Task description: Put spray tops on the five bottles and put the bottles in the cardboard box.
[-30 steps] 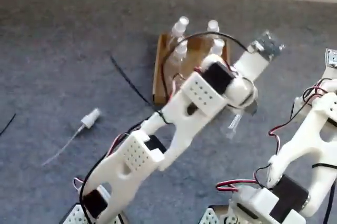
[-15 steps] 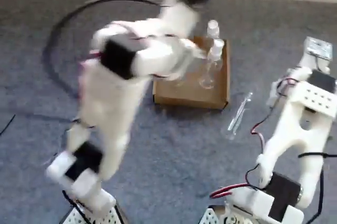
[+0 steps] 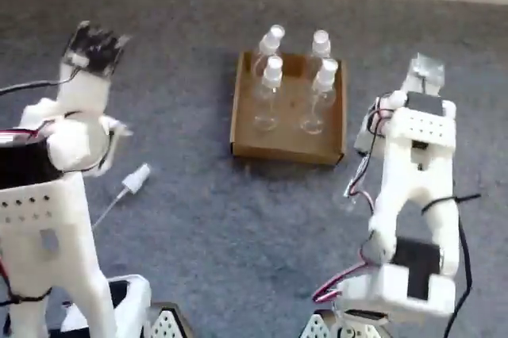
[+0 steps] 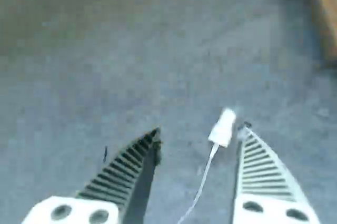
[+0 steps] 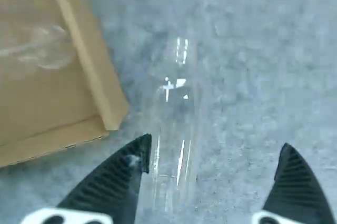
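High view: I look down on a grey desk [image 3: 198,235] with a brown cardboard box [image 3: 290,146] near its middle. Four clear bottles [image 3: 268,100] stand upright inside the box in two rows of two, each with a white spray top on. A loose spray top [image 3: 136,179] lies on the desk well to the left of the box, its thin tube trailing away from the box. My left arm [image 3: 55,187] rises at the left edge, just beside that top. My right arm [image 3: 413,171] stands just to the right of the box.

Left wrist view: my left hand [image 4: 200,131] hangs above the desk with its fingers partly open, holding nothing. The spray top [image 4: 223,127] lies below, close to one fingertip, with the tube running back between the fingers.

Right wrist view: my right hand [image 5: 216,144] has its fingers wide apart and holds nothing. The fifth bottle [image 5: 176,124], clear and uncapped, lies on its side on the desk between them, nearer one finger. It rests just beside the box's corner [image 5: 89,61], outside the box.
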Action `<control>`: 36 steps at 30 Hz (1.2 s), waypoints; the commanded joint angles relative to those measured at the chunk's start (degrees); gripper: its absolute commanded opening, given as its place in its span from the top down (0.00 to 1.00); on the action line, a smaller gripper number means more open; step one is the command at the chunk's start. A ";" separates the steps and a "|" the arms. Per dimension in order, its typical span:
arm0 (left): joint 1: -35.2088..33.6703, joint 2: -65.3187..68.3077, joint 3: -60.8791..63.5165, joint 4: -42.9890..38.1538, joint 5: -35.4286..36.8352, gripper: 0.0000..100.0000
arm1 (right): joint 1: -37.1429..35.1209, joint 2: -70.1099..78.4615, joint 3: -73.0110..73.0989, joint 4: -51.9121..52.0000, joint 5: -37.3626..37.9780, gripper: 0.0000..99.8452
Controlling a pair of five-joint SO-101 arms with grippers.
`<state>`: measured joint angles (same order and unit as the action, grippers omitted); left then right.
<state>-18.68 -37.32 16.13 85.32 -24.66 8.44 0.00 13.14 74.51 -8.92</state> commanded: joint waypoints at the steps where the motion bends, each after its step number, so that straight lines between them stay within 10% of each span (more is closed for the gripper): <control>1: -3.65 -1.80 6.90 -6.07 -2.29 0.79 | -0.57 4.62 -2.95 -1.80 -2.55 0.69; 12: -5.05 -1.63 10.51 -8.79 -2.55 0.79 | 0.57 15.78 -9.10 -3.74 -1.41 0.73; 22: -5.49 8.57 10.59 -8.97 -4.57 0.80 | 11.47 19.74 -10.07 -7.25 25.14 0.98; 36: 4.70 32.40 6.37 -14.24 -13.98 0.79 | 16.48 20.26 -14.64 -3.03 59.78 1.00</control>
<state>-17.71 -5.14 25.89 72.04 -38.20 23.38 20.92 1.10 71.08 46.46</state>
